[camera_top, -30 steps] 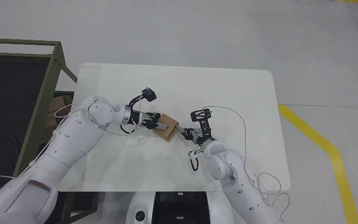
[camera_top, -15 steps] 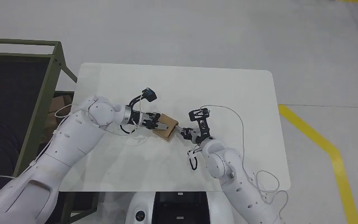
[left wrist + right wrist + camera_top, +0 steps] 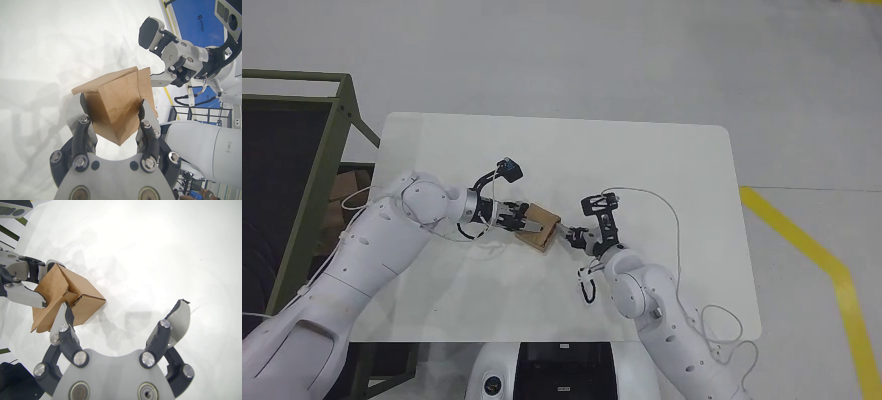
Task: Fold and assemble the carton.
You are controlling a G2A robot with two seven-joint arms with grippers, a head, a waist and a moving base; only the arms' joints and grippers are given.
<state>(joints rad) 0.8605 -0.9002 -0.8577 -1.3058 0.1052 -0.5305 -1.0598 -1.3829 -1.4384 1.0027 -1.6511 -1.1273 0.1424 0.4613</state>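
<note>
A small brown cardboard carton (image 3: 539,228) sits near the middle of the white table (image 3: 662,160), partly folded with loose flaps. My left gripper (image 3: 112,106) is shut on the carton (image 3: 121,102), one finger on each side wall. My right gripper (image 3: 122,306) stands open beside the carton (image 3: 75,291); one fingertip (image 3: 65,310) presses against the flaps at the carton's open end, while the other finger (image 3: 179,313) hangs free over bare table. In the top view the right gripper (image 3: 572,238) meets the carton's right end and the left gripper (image 3: 512,218) holds its left end.
A dark green metal frame (image 3: 337,130) with a black bin stands off the table's left side. A thin white cable (image 3: 662,205) trails across the table by the right arm. A yellow floor line (image 3: 802,250) runs to the right.
</note>
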